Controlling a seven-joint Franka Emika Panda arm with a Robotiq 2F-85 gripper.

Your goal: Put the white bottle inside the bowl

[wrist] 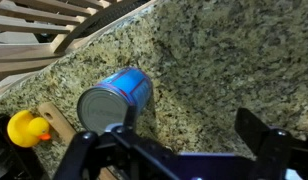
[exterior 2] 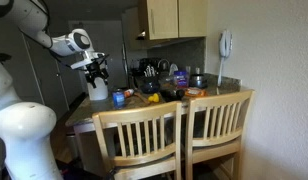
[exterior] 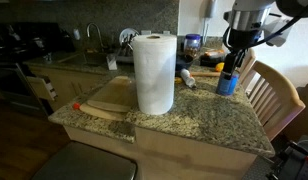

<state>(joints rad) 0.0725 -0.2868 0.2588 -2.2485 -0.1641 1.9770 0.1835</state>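
My gripper [wrist: 187, 118] is open and empty, hovering over the granite counter [wrist: 224, 60]. In the wrist view a blue container with a grey top [wrist: 114, 95] stands by its left finger, not between the fingers. In an exterior view the gripper [exterior: 234, 62] hangs just above that blue container [exterior: 227, 80]. A small whitish bottle [exterior: 186, 79] lies on the counter between the paper towel roll and the container, apart from the gripper. A dark bowl-like thing [exterior: 193, 44] stands further back; I cannot tell it clearly. The gripper also shows in the other exterior view [exterior 2: 94, 70].
A big white paper towel roll [exterior: 154, 73] stands mid-counter, with a wooden cutting board [exterior: 106, 98] beside it. A yellow rubber duck [wrist: 24, 128] sits near the container. Wooden chairs [exterior 2: 174, 140] stand against the counter edge. A sink and clutter are at the back.
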